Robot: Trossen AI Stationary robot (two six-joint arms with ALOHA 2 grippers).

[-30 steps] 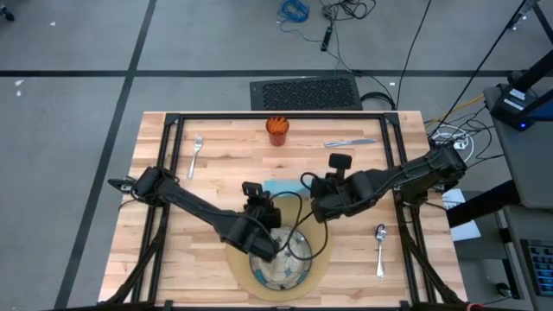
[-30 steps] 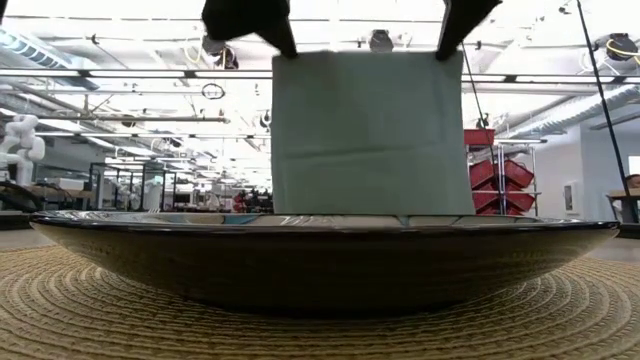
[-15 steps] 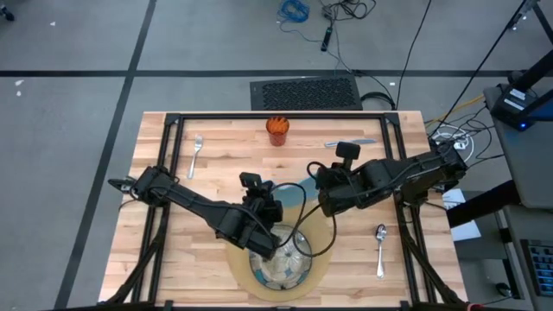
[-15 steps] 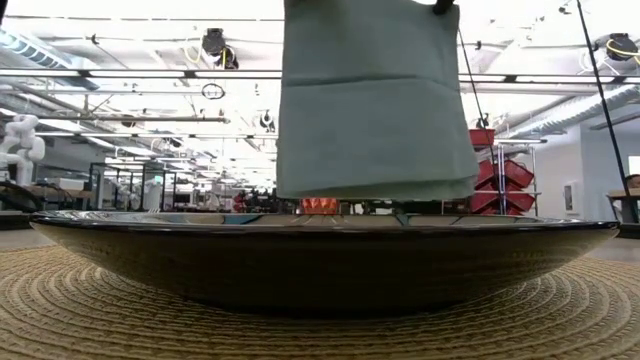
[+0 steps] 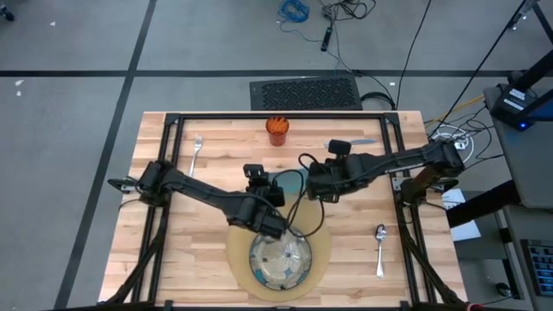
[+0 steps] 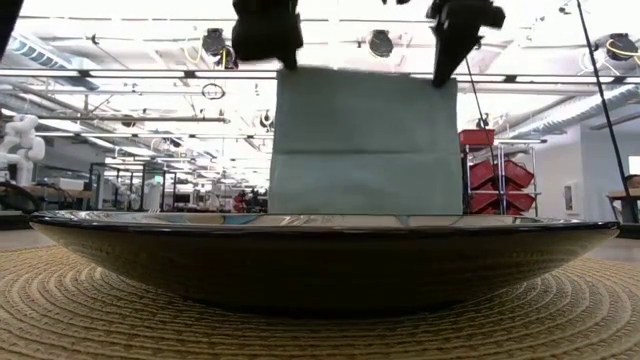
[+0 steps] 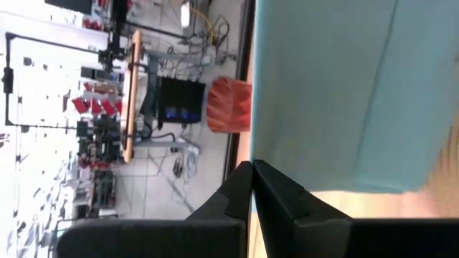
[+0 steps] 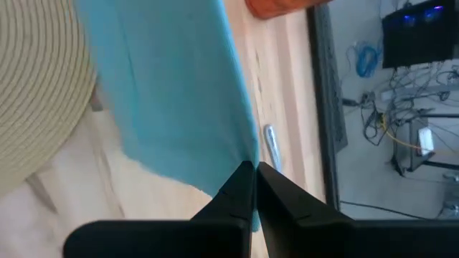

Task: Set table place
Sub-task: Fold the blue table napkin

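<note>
Low view: the napkin [image 6: 365, 140] hangs flat behind the dish [image 6: 320, 255], each top corner clamped by the left gripper [image 6: 268, 35] and right gripper [image 6: 455, 30]. Keep both level and evenly spaced, lowering together so it lands unwrinkled beside the mat [image 5: 239, 263].

My matt teal cloth napkin [image 6: 362, 140] hangs soft above the coarse woven tan mat [image 6: 90, 305], glossy glazed round dish [image 6: 320, 262], and pale wooden desk [image 5: 186, 242].

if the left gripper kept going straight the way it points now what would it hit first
Probably the orange cup. The left gripper, shut on the napkin, points past the napkin's edge toward it across bare table; depth is hard to judge.
</note>
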